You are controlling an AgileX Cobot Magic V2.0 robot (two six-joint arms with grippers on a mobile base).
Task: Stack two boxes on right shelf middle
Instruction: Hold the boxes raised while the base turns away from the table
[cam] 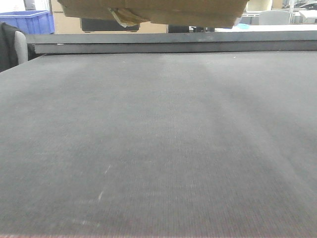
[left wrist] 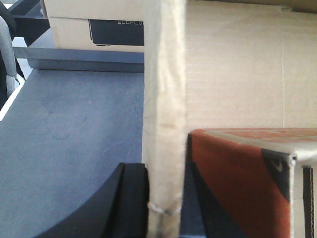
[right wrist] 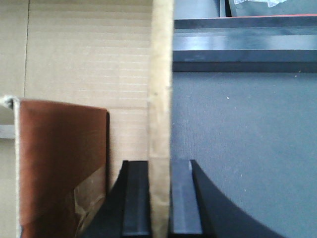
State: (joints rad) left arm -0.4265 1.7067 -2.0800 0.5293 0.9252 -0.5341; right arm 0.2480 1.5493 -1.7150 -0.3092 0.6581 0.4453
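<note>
A large cardboard box (cam: 153, 11) is held high above the grey shelf surface (cam: 158, 139); only its underside shows at the top of the front view. My left gripper (left wrist: 164, 203) is shut on the box's left wall (left wrist: 164, 99), seen edge-on. My right gripper (right wrist: 160, 198) is shut on the box's right wall (right wrist: 161, 89). Inside the cardboard box sits a red-brown box (left wrist: 237, 178), which also shows in the right wrist view (right wrist: 59, 158). The arms are out of the front view.
A dark metal rail (cam: 173, 42) runs along the far edge of the shelf. Behind it stand a blue crate (cam: 29, 21) and a beige box with a dark label (left wrist: 94, 25). A black chair (cam: 10, 44) is at the left.
</note>
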